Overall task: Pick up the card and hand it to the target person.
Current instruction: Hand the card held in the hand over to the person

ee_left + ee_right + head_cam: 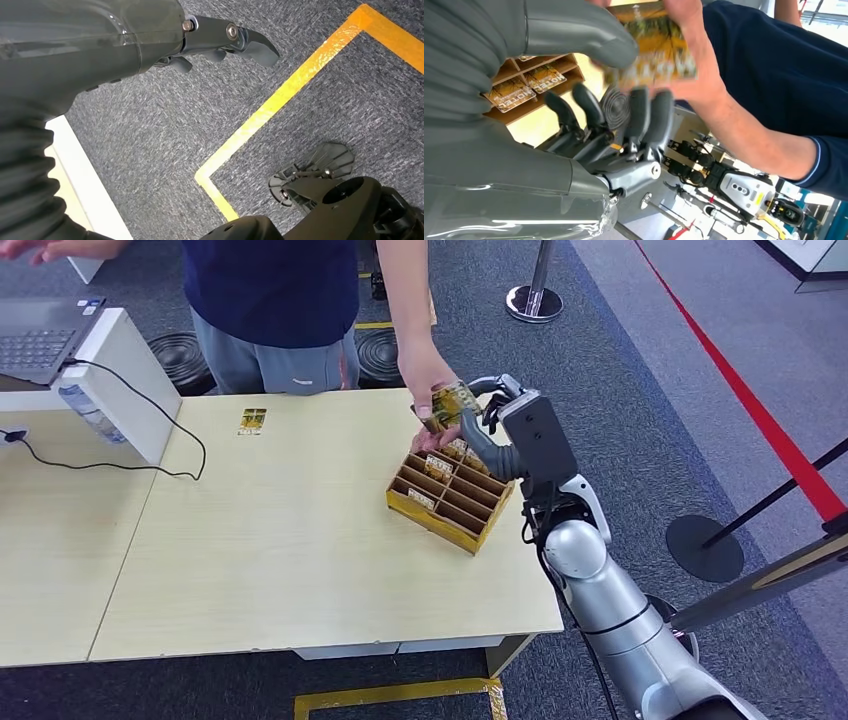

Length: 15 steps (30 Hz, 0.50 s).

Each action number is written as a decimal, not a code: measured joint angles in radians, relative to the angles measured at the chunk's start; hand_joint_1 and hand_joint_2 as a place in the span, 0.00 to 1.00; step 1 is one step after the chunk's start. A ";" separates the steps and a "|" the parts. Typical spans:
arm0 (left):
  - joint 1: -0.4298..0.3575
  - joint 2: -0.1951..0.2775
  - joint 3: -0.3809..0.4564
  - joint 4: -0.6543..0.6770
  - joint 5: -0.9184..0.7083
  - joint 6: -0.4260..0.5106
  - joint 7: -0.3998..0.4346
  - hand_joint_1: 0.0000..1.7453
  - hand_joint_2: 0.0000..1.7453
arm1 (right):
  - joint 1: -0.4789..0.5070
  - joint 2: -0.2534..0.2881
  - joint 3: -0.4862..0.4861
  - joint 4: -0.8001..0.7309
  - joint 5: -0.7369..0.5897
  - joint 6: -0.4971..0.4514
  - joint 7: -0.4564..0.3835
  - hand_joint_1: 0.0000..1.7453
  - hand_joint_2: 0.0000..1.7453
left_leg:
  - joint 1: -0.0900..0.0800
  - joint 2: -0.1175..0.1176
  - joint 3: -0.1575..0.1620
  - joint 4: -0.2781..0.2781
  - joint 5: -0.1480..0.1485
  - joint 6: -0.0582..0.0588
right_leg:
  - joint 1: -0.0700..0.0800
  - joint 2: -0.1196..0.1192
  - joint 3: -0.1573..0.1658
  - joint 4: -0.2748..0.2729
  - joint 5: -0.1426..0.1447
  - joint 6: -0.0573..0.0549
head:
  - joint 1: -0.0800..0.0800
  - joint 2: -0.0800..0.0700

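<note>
A yellow patterned card [452,403] is up above the table's far right part, in the fingers of a person's hand [428,380]. My right hand [500,415] is raised right beside it. In the right wrist view the card [659,50] looks blurred and lies against the person's palm [709,80]. My thumb [589,35] overlaps one edge of it, while my right hand's [614,100] fingers [649,110] stretch out apart from the thumb, not pinching. My left hand [220,40] hangs over the carpet with nothing in it.
A wooden divided box [450,502] holding more cards stands under the hands on the table [300,540]. Another card [252,421] lies at the far edge. A laptop [35,340] on a white stand and a cable are far left. A stanchion base [705,548] stands right of me.
</note>
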<state>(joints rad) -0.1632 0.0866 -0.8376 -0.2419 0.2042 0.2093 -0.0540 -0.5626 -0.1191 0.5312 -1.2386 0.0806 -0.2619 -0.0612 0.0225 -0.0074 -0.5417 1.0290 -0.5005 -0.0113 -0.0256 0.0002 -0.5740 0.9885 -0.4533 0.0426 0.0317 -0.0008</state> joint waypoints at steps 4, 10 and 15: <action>0.005 0.001 0.004 0.000 0.001 0.000 0.000 0.00 0.00 | 0.001 -0.001 0.008 -0.005 0.000 -0.009 0.014 0.00 0.50 | 0.000 0.000 0.000 0.000 0.000 0.000 | 0.000 0.000 0.000 0.000 0.000 0.000 | 0.000 0.000; 0.012 0.003 0.012 0.000 0.009 0.006 -0.006 0.00 0.00 | 0.011 -0.008 0.010 -0.011 -0.004 -0.020 0.029 0.00 0.00 | 0.000 0.000 0.000 0.000 0.000 0.000 | 0.000 0.000 0.000 0.000 0.000 0.000 | 0.000 0.000; 0.018 0.003 0.017 0.000 0.021 0.016 -0.021 0.00 0.00 | 0.050 -0.043 -0.002 -0.034 -0.054 0.000 0.058 0.00 0.00 | 0.000 0.000 0.001 0.000 0.000 0.000 | 0.000 0.000 0.000 -0.001 0.000 0.000 | 0.000 0.000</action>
<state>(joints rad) -0.1451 0.0898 -0.8209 -0.2419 0.2254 0.2256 -0.0748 -0.5124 -0.1621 0.5296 -1.2723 0.0266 -0.2616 -0.0036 0.0224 -0.0074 -0.5412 1.0290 -0.5007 -0.0112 -0.0256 0.0002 -0.5742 0.9878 -0.4533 0.0426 0.0317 -0.0008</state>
